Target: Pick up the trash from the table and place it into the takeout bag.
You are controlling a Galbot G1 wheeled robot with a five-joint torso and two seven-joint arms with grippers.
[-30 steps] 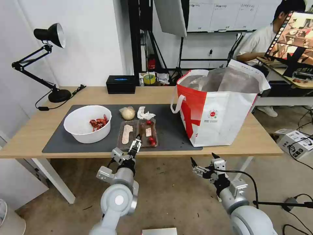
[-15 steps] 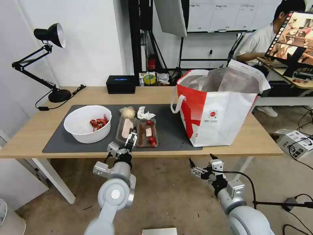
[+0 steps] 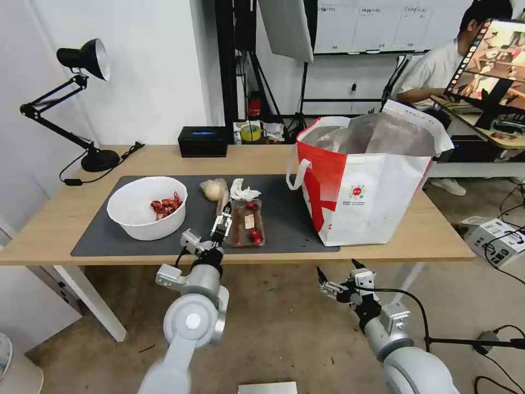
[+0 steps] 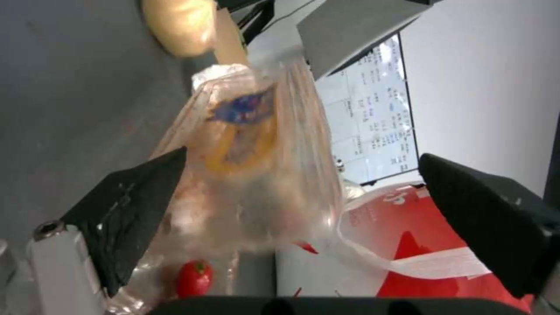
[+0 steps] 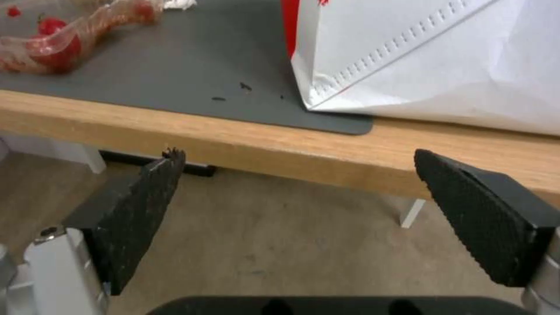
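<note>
Two black jaws of the left gripper stand apart in the left wrist view, with the raised lid half of the clear hinged plastic tray lying between them, against the one jaw but clear of the other, so they have not closed on it. Over the last second this gripper has moved up a little over the tray, and the left half, which lay flat and open, now stands tipped up against the right half that holds the small red tomatoes; in my judgement the tray is being folded shut before it is lifted. Just beyond lie the plastic-wrapped yellowish bun and the crumpled white tissue, and to the left the white round bowl with red shells, all on the dark grey mat of the light wood table. The large white and red takeout bag stands open at the right. The right gripper hangs with jaws wide apart below the table edge, near the bag.
</note>
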